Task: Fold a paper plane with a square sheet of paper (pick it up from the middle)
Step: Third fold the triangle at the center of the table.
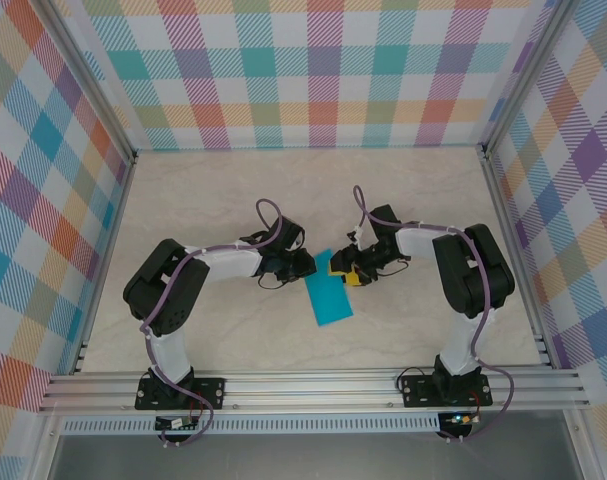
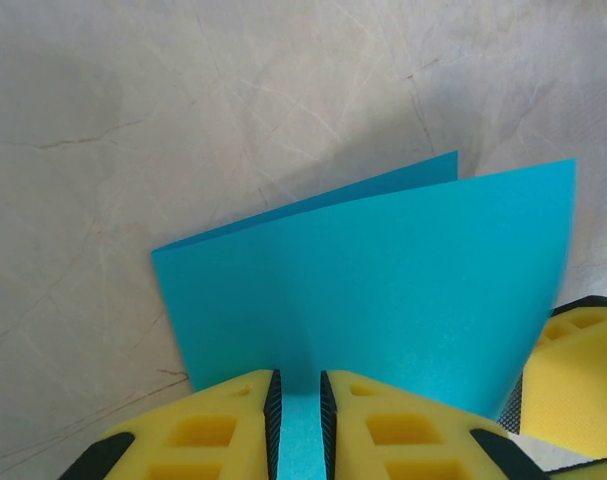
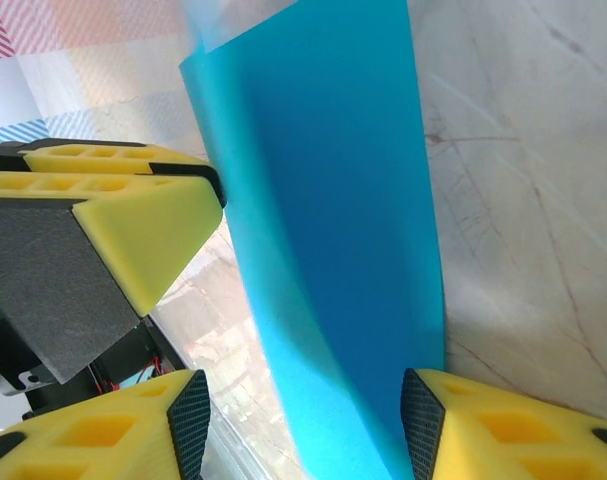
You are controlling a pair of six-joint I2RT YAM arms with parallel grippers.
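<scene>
The pale marbled tabletop (image 1: pixel 233 190) lies beneath both claws. The square sheet of paper (image 1: pixel 329 298), teal-blue and folded into two layers, reaches from between the two claws toward the near edge of the tabletop. The left claw (image 1: pixel 305 265) is slightly open at one edge of the paper, which fans out ahead of its yellow fingers (image 2: pixel 223 420). The right claw (image 1: pixel 345 270), just beside the left one, stands apart, with the paper passing between its fingers (image 3: pixel 483 430), close to one pad

The left gripper (image 2: pixel 301 400) is slightly open at the folded square sheet of paper (image 2: pixel 383 290) (two layers showing) above the marbled table (image 2: pixel 133 120).
</scene>
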